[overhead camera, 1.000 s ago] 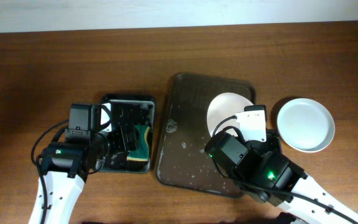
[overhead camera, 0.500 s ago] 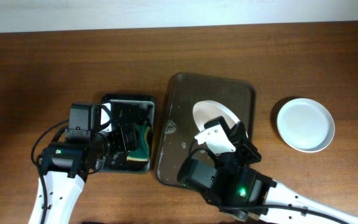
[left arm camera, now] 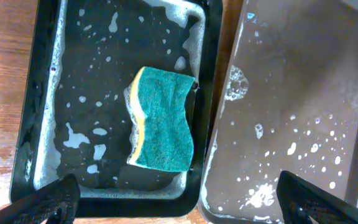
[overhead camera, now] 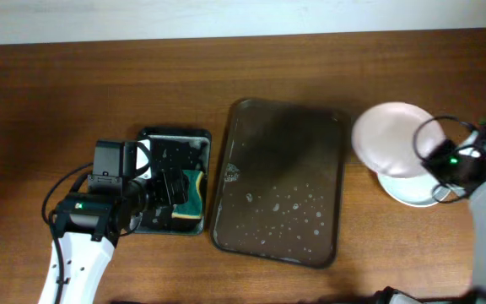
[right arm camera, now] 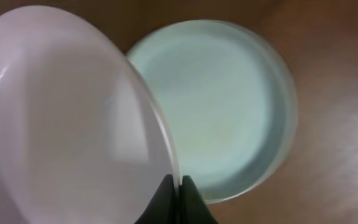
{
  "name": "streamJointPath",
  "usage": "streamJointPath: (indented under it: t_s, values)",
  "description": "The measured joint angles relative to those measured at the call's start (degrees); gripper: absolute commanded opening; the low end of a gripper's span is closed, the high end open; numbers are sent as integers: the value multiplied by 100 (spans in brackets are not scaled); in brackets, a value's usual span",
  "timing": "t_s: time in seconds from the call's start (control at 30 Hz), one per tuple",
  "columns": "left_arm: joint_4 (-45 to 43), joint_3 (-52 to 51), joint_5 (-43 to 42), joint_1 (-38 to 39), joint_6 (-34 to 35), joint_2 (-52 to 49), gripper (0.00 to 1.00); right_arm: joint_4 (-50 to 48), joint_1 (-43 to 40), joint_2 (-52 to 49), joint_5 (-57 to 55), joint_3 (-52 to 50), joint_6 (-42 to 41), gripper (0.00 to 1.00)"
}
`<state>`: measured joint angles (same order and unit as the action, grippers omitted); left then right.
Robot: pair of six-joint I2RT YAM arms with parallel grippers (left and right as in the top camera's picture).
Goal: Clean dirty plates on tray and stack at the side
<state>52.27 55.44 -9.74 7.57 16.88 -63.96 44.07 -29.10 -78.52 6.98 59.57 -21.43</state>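
My right gripper [right arm camera: 179,185] is shut on the rim of a white plate [overhead camera: 388,139] and holds it tilted above the table at the right. The plate also fills the left of the right wrist view [right arm camera: 67,118]. Under it lies a pale grey-green plate [right arm camera: 229,106] on the wood, partly covered in the overhead view [overhead camera: 412,192]. The dark brown tray [overhead camera: 278,181] is wet with soap drops and holds no plates. My left gripper [left arm camera: 179,202] is open over the black tray's near edge, holding nothing.
A small black tray [overhead camera: 174,181] with soapy water holds a green-yellow sponge [left arm camera: 161,119], left of the brown tray. Bare wood table [overhead camera: 57,93] lies all around.
My right arm lifted the white plate off the brown tray and swung it right, over the plate on the table. The left arm has not moved.
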Motion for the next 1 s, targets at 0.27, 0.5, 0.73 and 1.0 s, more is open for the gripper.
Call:
streamJointPath:
  t_s: [0.27, 0.5, 0.73, 1.0]
  values:
    - [4, 0, 0, 0, 2, 0, 100, 157, -933, -1150, 208, 13, 50, 65]
    - [7, 7, 0, 0, 2, 0, 99, 1956, 1989, 2011, 728, -162, 732, 47]
    - [-4, 7, 0, -4, 2, 0, 99, 1464, 3930, 2024, 496, -1255, 647, 85]
    - [2, 7, -15, -4, 2, 0, 99, 1751, 5156, 4109, 409, -577, 702, 99]
